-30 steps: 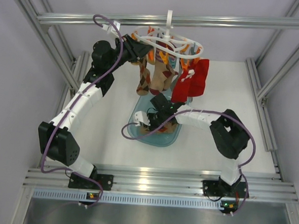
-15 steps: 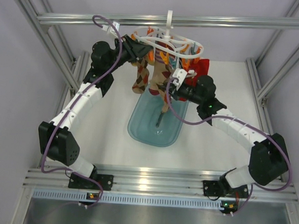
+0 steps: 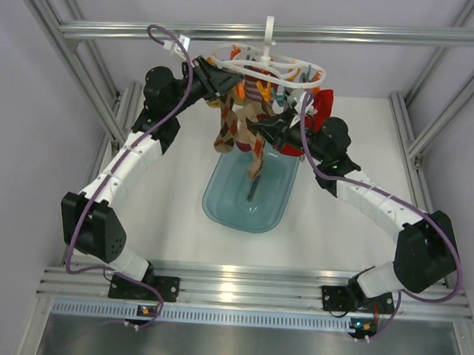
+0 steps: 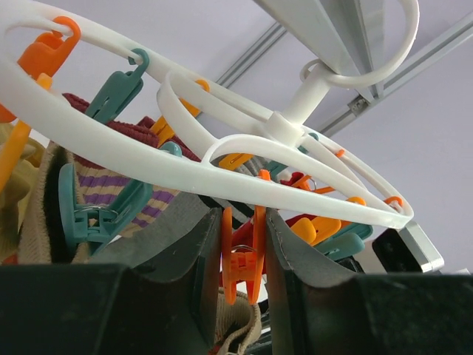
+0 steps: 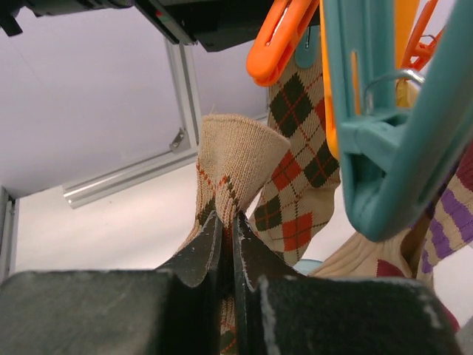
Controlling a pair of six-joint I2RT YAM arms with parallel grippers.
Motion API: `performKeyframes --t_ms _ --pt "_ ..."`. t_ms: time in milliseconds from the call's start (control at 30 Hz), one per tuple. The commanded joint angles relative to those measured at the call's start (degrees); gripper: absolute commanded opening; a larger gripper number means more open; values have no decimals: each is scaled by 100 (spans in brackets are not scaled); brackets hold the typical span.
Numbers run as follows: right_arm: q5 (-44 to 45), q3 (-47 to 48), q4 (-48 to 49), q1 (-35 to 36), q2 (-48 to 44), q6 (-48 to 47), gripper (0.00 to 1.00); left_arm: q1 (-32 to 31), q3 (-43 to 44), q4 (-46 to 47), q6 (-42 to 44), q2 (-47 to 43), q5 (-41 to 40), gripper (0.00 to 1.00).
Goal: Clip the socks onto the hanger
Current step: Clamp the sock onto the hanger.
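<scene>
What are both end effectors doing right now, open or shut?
Left end effector: closed, squeezing an orange clip on the hanger.
Right end effector: closed, pinching an argyle sock.

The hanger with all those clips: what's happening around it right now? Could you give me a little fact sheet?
hanger: white rings, hung from the frame bar, clips dangling
left tool: closed around an orange clip under the ring
right tool: pinching the tan cuff of an argyle sock, held up near the clips
already hanging: another argyle sock, a purple-striped sock, a red sock
below: blue tray on the table
</scene>
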Motion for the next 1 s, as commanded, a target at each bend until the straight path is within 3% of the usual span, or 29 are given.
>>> performKeyframes --t_ms 0,733,967 --pt "287 356 502 -29 36 678 0 47 -118 -71 -17 -16 172 0" --pt "481 945 423 -64 537 1329 0 47 -179 -124 -8 -42 286 0" --pt "340 647 397 -64 397 1347 0 47 -83 -142 -8 -7 172 0"
